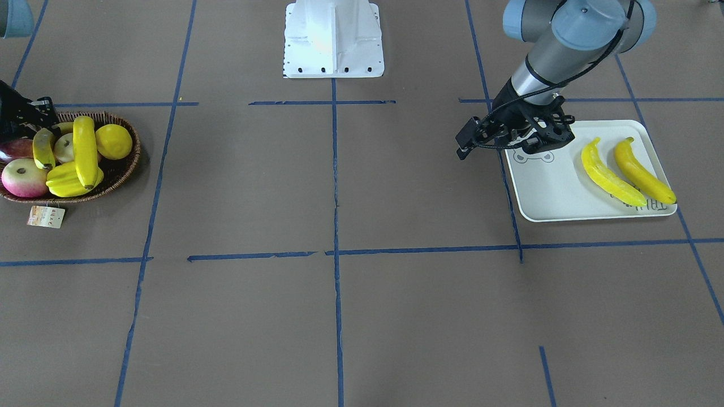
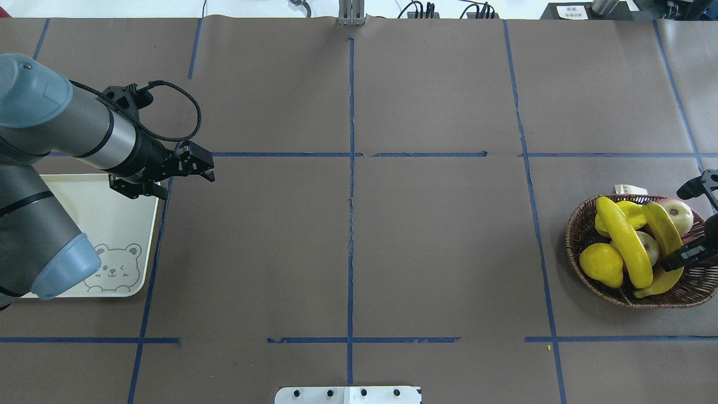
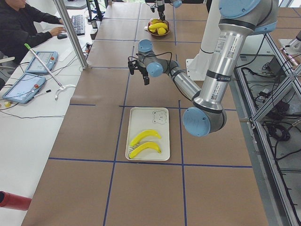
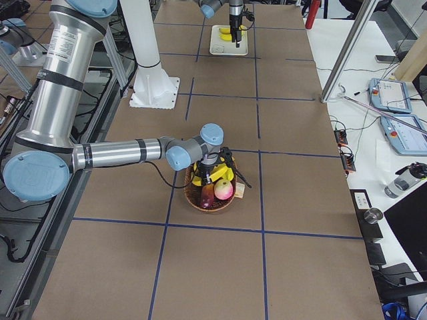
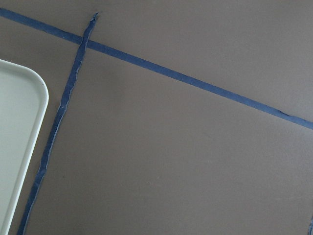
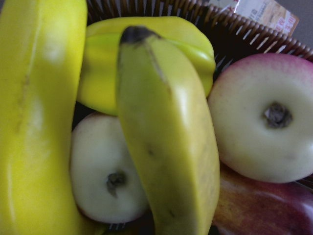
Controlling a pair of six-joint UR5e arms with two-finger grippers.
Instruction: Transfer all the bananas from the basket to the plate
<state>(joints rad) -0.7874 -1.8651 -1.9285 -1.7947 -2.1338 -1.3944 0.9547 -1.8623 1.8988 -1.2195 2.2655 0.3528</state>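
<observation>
The wicker basket point(image 2: 578, 235) at the table's right end holds two bananas. One long banana point(image 2: 625, 241) lies across the fruit. A greener banana point(image 2: 664, 230) fills the right wrist view point(image 6: 166, 137). My right gripper point(image 2: 690, 252) hangs low over that greener banana, with one dark finger across it. I cannot tell whether it is open or shut. At the other end, the plate point(image 1: 548, 192) carries two bananas point(image 1: 611, 172) point(image 1: 645, 172) side by side. My left gripper point(image 2: 205, 168) hovers open and empty just past the plate's corner.
The basket also holds a lemon point(image 2: 601, 264), a yellow starfruit point(image 1: 65, 181) and pink apples point(image 1: 24, 178). Its paper tag point(image 1: 46, 216) lies on the table. The robot's white base point(image 1: 334, 39) stands mid-table. A person sits at a desk point(image 3: 23, 23) beyond the far edge.
</observation>
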